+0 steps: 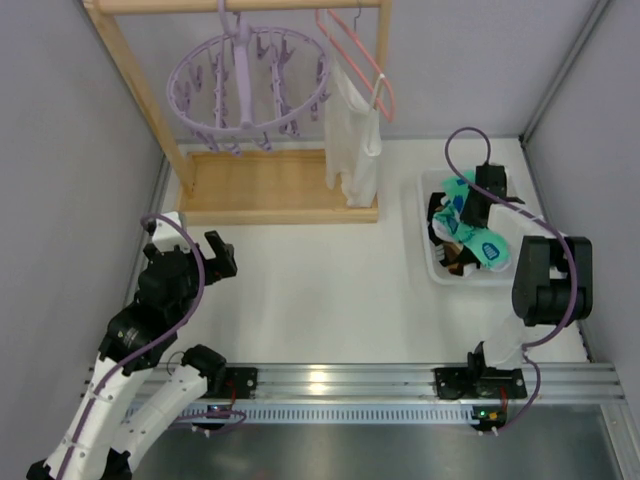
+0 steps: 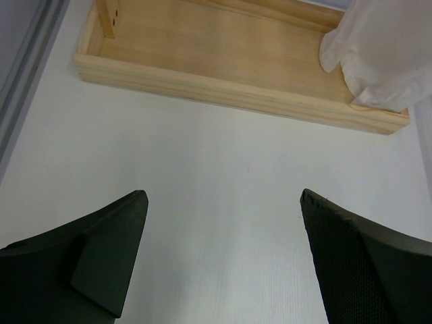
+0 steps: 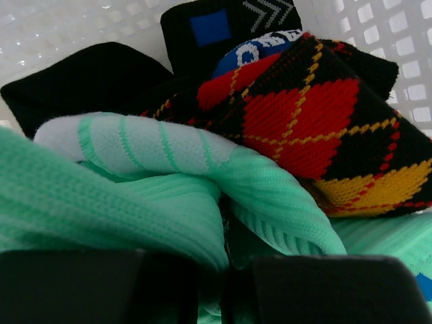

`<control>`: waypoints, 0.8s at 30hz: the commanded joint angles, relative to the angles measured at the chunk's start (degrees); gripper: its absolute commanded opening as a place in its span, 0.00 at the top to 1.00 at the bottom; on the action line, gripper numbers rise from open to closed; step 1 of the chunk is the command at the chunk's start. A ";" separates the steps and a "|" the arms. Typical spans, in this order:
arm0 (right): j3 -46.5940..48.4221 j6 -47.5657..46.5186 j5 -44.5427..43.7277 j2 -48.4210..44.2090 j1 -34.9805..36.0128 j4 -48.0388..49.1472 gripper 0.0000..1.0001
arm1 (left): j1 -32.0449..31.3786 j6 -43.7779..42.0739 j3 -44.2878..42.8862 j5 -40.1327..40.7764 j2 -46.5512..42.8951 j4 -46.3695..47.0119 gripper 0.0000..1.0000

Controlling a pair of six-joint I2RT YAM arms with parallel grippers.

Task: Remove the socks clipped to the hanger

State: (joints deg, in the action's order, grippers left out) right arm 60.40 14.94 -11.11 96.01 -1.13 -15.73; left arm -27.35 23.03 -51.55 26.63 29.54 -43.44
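Note:
The lavender round hanger (image 1: 250,80) hangs from the wooden rail at the back, and I see no socks on its clips. The socks (image 1: 487,248) lie piled in the white basket (image 1: 424,205) on the right. My right gripper (image 1: 468,212) is down in the basket. In its wrist view the gripper (image 3: 226,290) is shut on a fold of a mint sock (image 3: 135,202). A black sock with red and yellow diamonds (image 3: 304,115) and a black-and-blue sock (image 3: 216,27) lie behind it. My left gripper (image 1: 215,255) is open and empty over the bare table (image 2: 223,196).
A wooden rack base (image 1: 270,190) stands at the back, also in the left wrist view (image 2: 223,54). A white garment (image 1: 355,140) hangs from a pink wire hanger (image 1: 360,55) on the same rail, its hem showing in the left wrist view (image 2: 385,47). Grey walls close both sides.

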 commanded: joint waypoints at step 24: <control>9.82 0.45 6.09 -19.19 -3.27 -11.52 0.23 | 0.28 2.11 1.01 5.09 -5.11 3.45 0.02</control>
State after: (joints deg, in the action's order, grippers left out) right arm 67.35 17.12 -6.24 79.35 -3.25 -24.67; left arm -27.35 24.16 -50.85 29.58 25.17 -43.13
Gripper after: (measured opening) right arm 0.774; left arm 0.982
